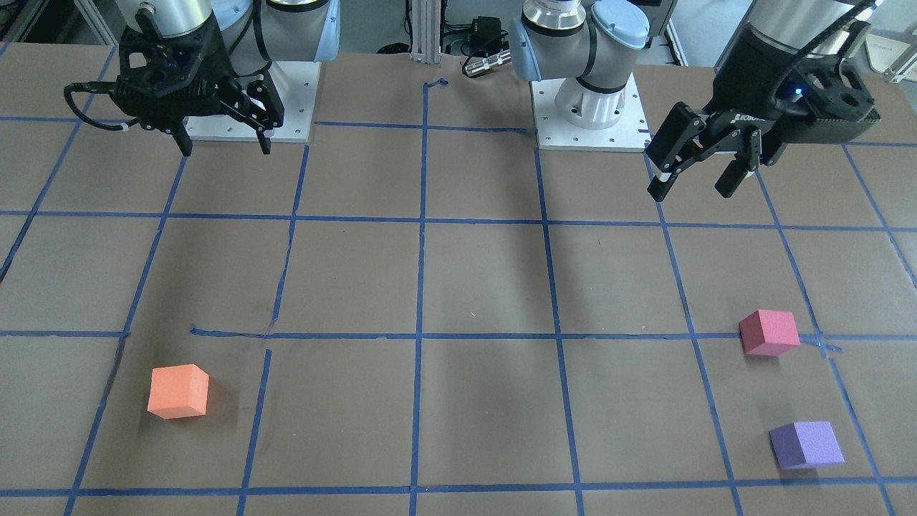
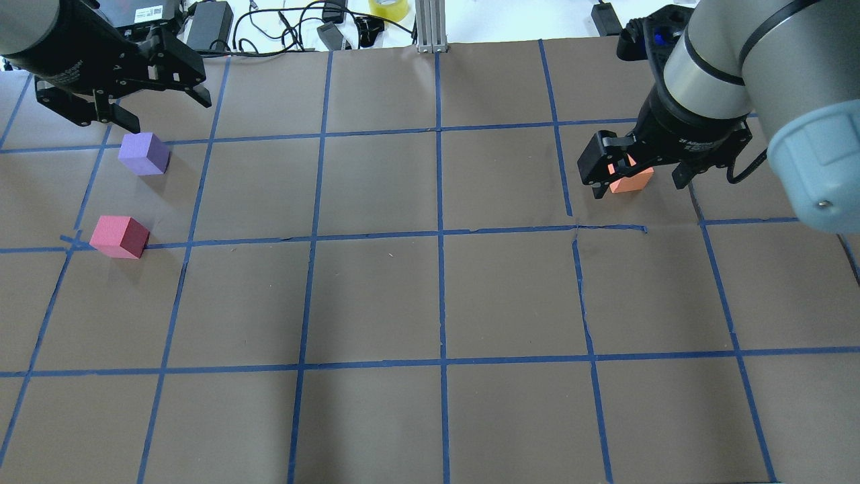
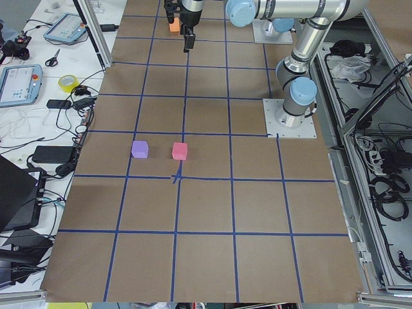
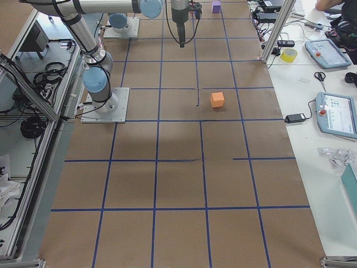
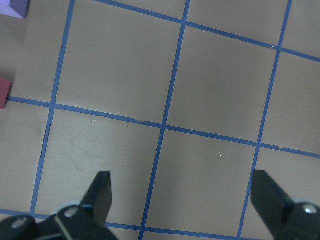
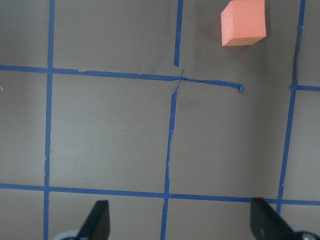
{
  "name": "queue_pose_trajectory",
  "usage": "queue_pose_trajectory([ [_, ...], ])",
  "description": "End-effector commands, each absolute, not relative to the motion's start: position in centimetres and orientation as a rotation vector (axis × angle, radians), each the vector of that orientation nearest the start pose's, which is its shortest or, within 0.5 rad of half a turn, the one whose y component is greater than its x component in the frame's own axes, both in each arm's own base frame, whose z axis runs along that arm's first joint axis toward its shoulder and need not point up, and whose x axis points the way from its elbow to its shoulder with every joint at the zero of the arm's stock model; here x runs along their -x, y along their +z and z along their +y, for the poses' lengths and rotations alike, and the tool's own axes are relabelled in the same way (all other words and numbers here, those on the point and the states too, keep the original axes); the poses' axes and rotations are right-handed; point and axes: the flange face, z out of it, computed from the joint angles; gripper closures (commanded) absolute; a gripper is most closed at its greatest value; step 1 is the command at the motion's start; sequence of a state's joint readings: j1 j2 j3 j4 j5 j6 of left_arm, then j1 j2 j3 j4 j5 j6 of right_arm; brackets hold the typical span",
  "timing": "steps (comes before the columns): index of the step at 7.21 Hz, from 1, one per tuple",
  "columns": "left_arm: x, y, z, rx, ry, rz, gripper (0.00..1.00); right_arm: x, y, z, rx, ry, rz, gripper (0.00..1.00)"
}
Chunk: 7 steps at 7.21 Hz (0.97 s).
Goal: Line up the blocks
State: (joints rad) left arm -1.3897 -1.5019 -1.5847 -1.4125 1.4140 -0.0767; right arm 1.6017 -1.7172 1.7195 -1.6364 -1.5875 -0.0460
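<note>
The orange block (image 1: 178, 390) sits alone on the side of my right arm. The pinkish-red block (image 1: 769, 332) and the purple block (image 1: 806, 444) sit close together on the side of my left arm. My left gripper (image 1: 698, 183) is open and empty, raised above the table, apart from both blocks. My right gripper (image 1: 226, 147) is open and empty, held high near its base. In the right wrist view the orange block (image 6: 243, 22) lies far ahead of the fingers. In the left wrist view the purple block (image 5: 12, 6) and the pinkish-red block (image 5: 4, 92) show at the left edge.
The brown table (image 2: 437, 302) carries a grid of blue tape lines. Two arm base plates (image 1: 587, 115) stand at the robot's side. Cables, adapters and a yellow tape roll (image 2: 388, 7) lie past the far edge. Tablets (image 4: 337, 114) lie on a side bench.
</note>
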Motion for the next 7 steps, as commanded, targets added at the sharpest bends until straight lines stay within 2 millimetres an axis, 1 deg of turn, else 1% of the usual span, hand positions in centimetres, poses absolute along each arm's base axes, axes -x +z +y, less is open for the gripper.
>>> queue_pose_trajectory([
  [1, 5.7, 53.3, -50.2, 0.398, -0.385, 3.235, 0.0, -14.5, 48.7, -43.2, 0.12, -0.094, 3.154, 0.0],
  [5, 6.1, 53.4, -49.8, 0.389, -0.378, 3.234, 0.0, -14.2, 48.6, -43.7, 0.13, -0.101, 3.16, 0.0],
  [7, 6.3, 51.5, -49.4, 0.391, -0.324, 3.244, 0.0, -14.2, 48.6, -43.7, 0.132, -0.109, 3.16, 0.0],
])
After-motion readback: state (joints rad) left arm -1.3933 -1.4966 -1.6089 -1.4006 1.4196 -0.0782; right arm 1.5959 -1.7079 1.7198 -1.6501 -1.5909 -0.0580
